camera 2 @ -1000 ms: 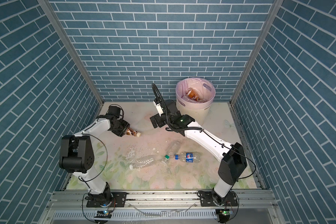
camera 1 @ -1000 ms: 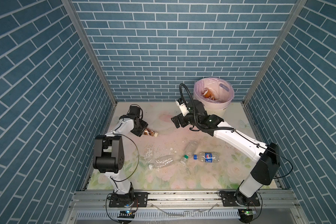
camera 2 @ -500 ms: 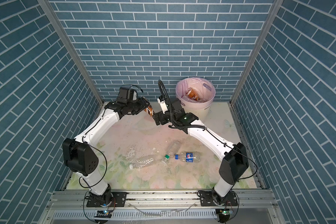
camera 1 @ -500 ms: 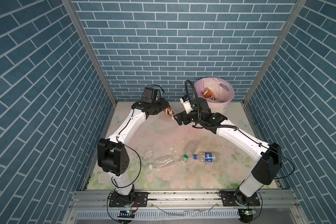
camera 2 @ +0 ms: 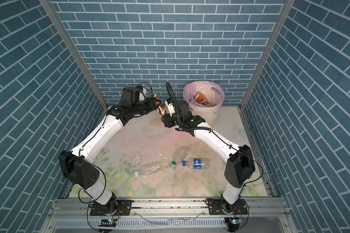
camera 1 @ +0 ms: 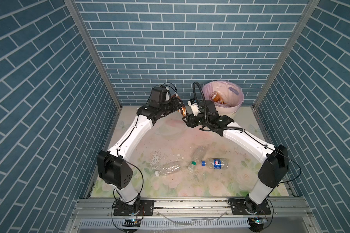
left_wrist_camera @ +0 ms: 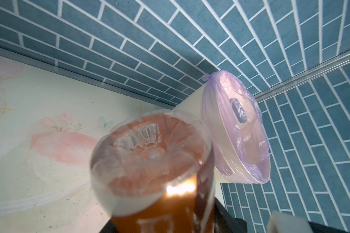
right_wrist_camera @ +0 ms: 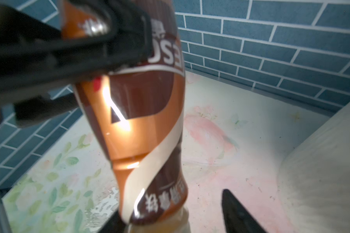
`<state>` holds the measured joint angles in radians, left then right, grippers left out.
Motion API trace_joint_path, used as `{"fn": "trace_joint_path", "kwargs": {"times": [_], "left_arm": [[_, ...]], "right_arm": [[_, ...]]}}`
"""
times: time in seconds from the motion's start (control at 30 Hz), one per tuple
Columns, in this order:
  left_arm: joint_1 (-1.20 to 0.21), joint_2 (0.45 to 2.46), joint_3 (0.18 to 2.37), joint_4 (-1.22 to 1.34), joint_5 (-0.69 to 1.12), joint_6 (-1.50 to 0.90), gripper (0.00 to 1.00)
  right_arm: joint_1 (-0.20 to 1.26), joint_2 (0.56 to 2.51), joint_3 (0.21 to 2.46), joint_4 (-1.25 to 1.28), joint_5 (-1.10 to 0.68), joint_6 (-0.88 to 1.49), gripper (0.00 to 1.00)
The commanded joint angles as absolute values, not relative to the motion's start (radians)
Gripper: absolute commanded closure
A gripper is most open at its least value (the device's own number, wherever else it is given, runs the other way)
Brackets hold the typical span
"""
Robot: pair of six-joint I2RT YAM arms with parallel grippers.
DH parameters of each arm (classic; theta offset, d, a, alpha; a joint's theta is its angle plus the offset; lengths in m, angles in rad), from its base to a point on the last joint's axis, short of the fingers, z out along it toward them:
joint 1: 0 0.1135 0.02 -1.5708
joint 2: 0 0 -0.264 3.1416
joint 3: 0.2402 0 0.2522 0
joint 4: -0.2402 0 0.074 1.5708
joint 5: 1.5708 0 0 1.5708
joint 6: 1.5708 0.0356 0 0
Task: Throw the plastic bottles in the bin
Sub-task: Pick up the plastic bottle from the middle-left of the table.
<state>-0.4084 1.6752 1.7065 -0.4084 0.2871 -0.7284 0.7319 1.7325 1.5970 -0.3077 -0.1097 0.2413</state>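
We start with the flowered bench (camera 1: 170, 131), where the bin (camera 1: 233, 110) stands in the back right corner with its lilac liner folded over the rim and one brown bottle already inside. Near the middle of the back edge the two arms meet in the air. The left end effector (camera 1: 178, 101) grasps the brown bottle (camera 1: 182, 110) across its lower body. The right end effector (camera 1: 186, 118) brackets the bottle's free end, but one finger (right_wrist_camera: 240, 211) shows apart from it, so it is not yet clenched. Three clear bottles (camera 1: 170, 167) lie toward the middle of the front edge, one with a green cap and one with a blue Pepsi label (camera 1: 217, 162). We judge the held bottle empty, so it should be light and thin-walled and will dent if squeezed hard. Its glossy shrink sleeve looks slippery, so the waisted mid-body seems a safer hold than the tapering end. In the right wrist view the sleeve lettering (right_wrist_camera: 168, 56) appears upside down. It looks like part of "NESCAFÉ", with Chinese characters below that we cannot read.
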Motion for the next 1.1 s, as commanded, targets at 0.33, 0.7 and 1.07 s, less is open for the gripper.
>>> {"fn": "trace_joint_path", "kwargs": {"times": [0.33, 0.7, 1.07], "left_arm": [[-0.424, 1.642, 1.65, -0.358, 0.298, -0.739, 0.41], [-0.423, 1.642, 1.619, -0.333, 0.298, -0.761, 0.41], [-0.423, 1.634, 1.608, -0.332, 0.292, -0.772, 0.28]], "right_arm": [[0.729, 1.748, 1.684, -0.306, -0.108, 0.259, 0.58], [0.728, 1.732, 1.684, -0.306, -0.102, 0.256, 0.58], [0.729, 1.727, 1.679, -0.303, -0.1, 0.262, 0.86]]}}
